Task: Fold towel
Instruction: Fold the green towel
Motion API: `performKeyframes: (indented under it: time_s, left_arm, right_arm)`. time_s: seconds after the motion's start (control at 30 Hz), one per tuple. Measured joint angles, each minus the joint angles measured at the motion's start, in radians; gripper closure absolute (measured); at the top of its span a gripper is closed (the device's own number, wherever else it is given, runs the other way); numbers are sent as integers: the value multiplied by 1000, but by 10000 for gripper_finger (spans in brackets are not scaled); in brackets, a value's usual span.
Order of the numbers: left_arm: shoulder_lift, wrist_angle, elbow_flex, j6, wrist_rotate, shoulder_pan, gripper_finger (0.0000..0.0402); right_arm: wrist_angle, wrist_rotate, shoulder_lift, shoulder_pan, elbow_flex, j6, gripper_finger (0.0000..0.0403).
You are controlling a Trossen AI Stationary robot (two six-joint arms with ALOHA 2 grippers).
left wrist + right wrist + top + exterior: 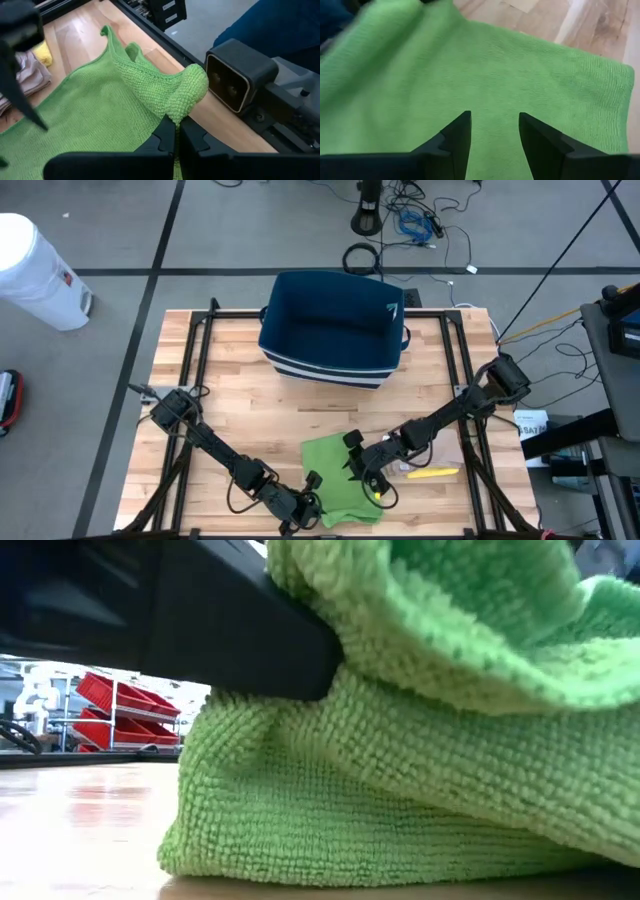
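Observation:
A green towel (pixel 335 462) lies near the table's front edge, partly doubled over. My left gripper (pixel 312 502) is at the towel's near left side, shut on a bunched part of it (pixel 187 92). My right gripper (pixel 374 483) is over the towel's right part. In the right wrist view its fingers (pixel 494 131) stand open just above the flat cloth (pixel 485 75), with nothing between them. In the low view the towel (pixel 400 780) fills the picture and a dark finger (pixel 230 630) lies in its upper fold. My left gripper pinches a bunched fold at the towel's edge (pixel 176 114) between its two shut fingers; how many layers I cannot tell. The fingers slant down from the table's near left. The held part stands up as a hump above the fingertips, and the rest of the towel (pixel 85 120) lies slack on the table.
A dark blue bin (pixel 333 325) with white stripes stands at the table's far middle. A yellow cloth (pixel 432 473) and a folded pinkish-beige cloth lie right of the towel. A black camera box (pixel 235 75) sits close beside the held fold.

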Motion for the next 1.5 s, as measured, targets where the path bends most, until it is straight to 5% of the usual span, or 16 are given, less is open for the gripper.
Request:
performKeyframes:
  time_s: [0.53,1.07,1.5]
  left_arm:
    - [0,-51,0,-5,-19,-11,399]
    - [0,-208,0,53,-23,63,399]
    - [0,-172,0,60,-23,61,399]
  right_arm:
    - [-55,-15,82,-98,4,3,264]
    - [-324,187,-44,-104,-2,38,264]
    - [-349,155,-247,73,-1,146,256]
